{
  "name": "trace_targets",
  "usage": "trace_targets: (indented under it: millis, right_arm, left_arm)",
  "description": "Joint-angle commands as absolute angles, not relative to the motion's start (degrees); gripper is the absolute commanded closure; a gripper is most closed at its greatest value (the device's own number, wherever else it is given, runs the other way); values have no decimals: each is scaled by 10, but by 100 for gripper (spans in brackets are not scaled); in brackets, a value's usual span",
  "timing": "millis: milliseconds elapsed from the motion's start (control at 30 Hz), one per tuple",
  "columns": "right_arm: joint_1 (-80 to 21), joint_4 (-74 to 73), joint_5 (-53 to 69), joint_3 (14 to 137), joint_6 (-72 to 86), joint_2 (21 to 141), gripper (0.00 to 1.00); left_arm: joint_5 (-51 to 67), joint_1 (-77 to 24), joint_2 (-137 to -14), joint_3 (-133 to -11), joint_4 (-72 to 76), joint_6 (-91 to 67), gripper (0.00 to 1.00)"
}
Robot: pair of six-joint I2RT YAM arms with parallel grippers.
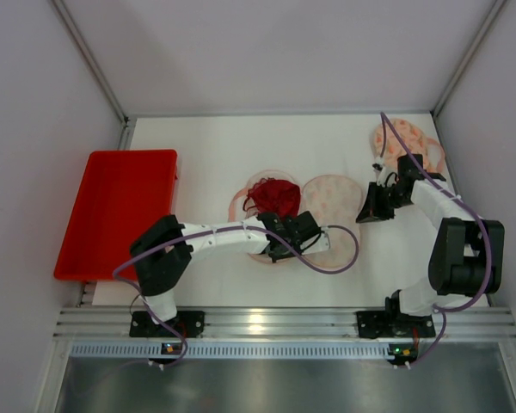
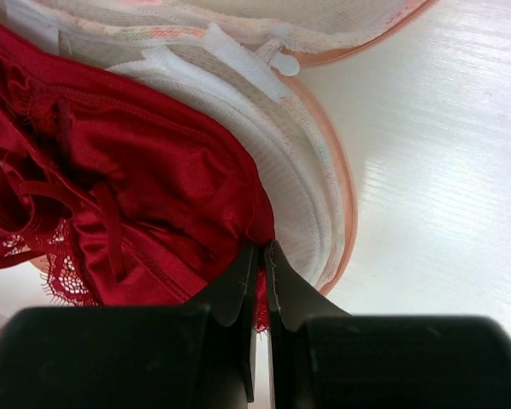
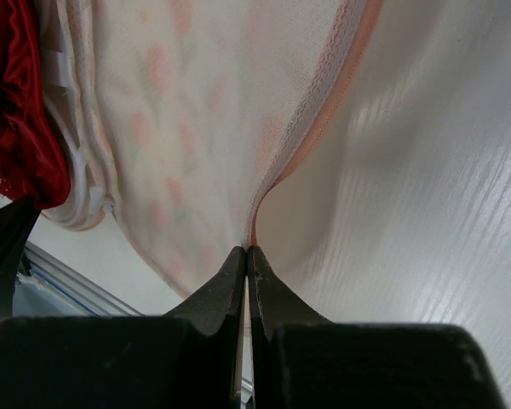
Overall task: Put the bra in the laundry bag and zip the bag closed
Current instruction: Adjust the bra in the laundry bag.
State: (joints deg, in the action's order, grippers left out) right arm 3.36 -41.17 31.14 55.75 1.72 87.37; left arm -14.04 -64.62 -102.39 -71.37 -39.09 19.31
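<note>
The bra [image 1: 273,196], dark red satin with lace trim, lies bunched on the left half of the laundry bag [image 1: 331,198], near the middle of the white desk [image 1: 215,146]. The bag is a round mesh case with a peach floral print and peach edging. It lies unzipped and spread open, its two halves side by side.

In the left wrist view, the left fingers [image 2: 234,285] are pressed almost together on the edge of the red fabric. A sliver of lace shows in the narrow gap between them. The bag's padded white rim [image 2: 315,162] curves just beside that spot, to its right.

The right fingers [image 3: 226,285] are clamped on the peach-trimmed edge of the bag's other half, and the mesh is drawn up into a small peak at the pinch. From above, this grip sits at the right side of the bag, with the right arm reaching in from the desk's right.

A red bin [image 1: 116,211] stands at the desk's left edge, well apart from the bag. A second peach-patterned piece [image 1: 404,142] lies at the far right corner.
</note>
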Motion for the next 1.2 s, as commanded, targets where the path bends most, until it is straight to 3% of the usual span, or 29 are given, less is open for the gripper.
trace_targets:
  millis: [0, 67, 700, 867, 1133, 1167]
  right_arm:
    - [25, -417, 320, 555, 18, 856, 100]
    - [25, -414, 320, 554, 18, 858, 100]
    - [19, -417, 325, 552, 17, 852, 100]
    - [16, -425, 331, 559, 11, 849, 100]
    - [16, -439, 337, 580, 8, 850, 100]
    - [16, -439, 338, 582, 6, 851, 100]
  left_arm:
    - [-112, -650, -1002, -736, -395, 192, 94]
    - [-88, -650, -991, -739, -395, 196, 100]
    - [13, -624, -984, -788, -394, 162, 100]
    - [6, -608, -979, -793, -394, 150, 78]
    - [-18, -563, -951, -788, -394, 186, 75]
    - [-12, -563, -942, -783, -394, 194, 69]
